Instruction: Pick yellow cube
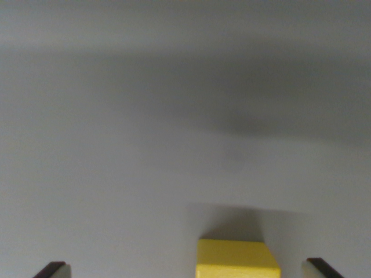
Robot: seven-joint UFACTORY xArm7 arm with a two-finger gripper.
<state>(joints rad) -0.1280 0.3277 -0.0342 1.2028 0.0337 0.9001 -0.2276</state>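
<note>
While only the two fingertips [55,269] show at the bottom corners of the wrist view, enough to judge the jaws spread wide, with nothing pinched between. Gripper [186,271] midpoint falls just to the wrist view's left of the yellow cube [237,259]. Cube resting on the plain grey surface [145,174] at the bottom edge, between the fingers, cut off by the frame below. Not centred: markedly closer to the fingertip on the wrist view's right, well apart from the one on the left. No contact with either. Top face and front face visible, edges roughly square to the line joining the fingers, so no turn of the wrist judged necessary. No long axis to speak of. Soft shadow behind the cube and a broader dark band across the upper surface. Judged requirement: a small shift toward the wrist view's right to centre the cube before closing; otherwise risk of the nearer finger pushing the cube sideways first.
</note>
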